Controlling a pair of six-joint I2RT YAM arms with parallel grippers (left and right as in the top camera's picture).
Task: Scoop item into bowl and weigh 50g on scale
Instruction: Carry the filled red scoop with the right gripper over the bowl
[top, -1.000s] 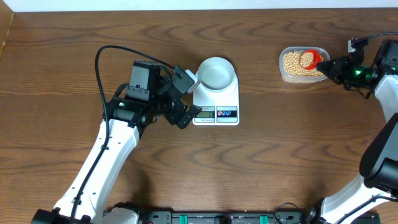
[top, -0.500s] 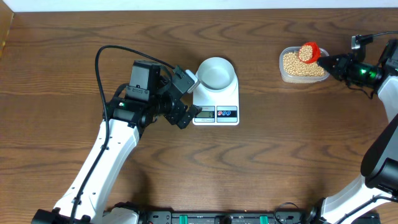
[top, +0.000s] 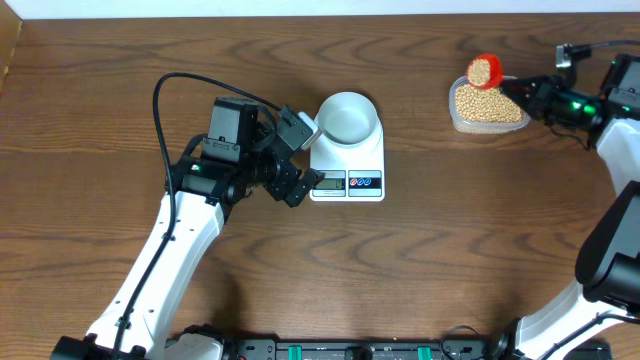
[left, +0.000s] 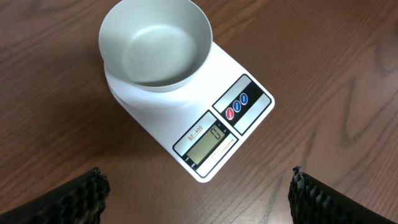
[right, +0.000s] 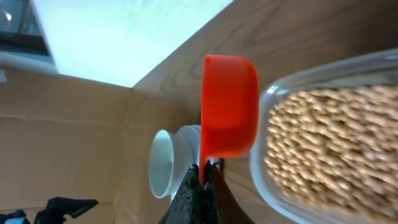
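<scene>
Right pincer (top: 522, 90) clamped on red scoop (top: 484, 69) of beans (top: 481, 72) at the tub's (top: 488, 108) eleven o'clock; left pincer (top: 305, 158) spread wide beside scale (top: 347, 165) bearing empty bowl (top: 348, 117).

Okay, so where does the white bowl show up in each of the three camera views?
Overhead: the bowl sits at top centre, on the scale.
Left wrist: the bowl is at upper left, empty, again on the scale.
Right wrist: the bowl is at lower left, seen side-on, beyond the red scoop.
Shared landmark: the scale under the bowl.
</scene>
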